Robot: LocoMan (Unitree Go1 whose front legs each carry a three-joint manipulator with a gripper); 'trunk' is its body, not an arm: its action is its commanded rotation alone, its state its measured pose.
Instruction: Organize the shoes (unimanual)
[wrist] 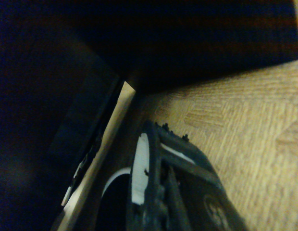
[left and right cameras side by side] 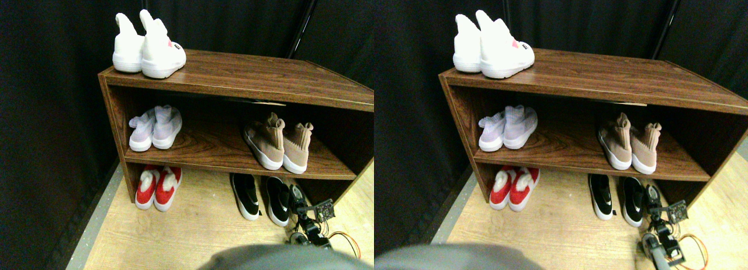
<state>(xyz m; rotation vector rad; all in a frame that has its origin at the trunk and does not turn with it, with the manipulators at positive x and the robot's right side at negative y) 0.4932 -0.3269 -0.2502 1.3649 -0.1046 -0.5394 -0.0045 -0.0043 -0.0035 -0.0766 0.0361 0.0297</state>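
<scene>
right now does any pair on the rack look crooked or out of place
Mostly tidy. The tan knit high-ankle pair on the middle wooden shelf sits angled. On the floor, the black slip-on pair stands apart with a gap, the right gripper beside one shoe.

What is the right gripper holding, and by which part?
Cannot be told. The right gripper is at the heel of the right black shoe on the floor, but neither view shows a closed hold on it.

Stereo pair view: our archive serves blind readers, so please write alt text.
A wooden shoe rack holds white shoes on top, lavender and tan pairs mid-shelf, red and black pairs on the floor, the right gripper by the black pair.
</scene>
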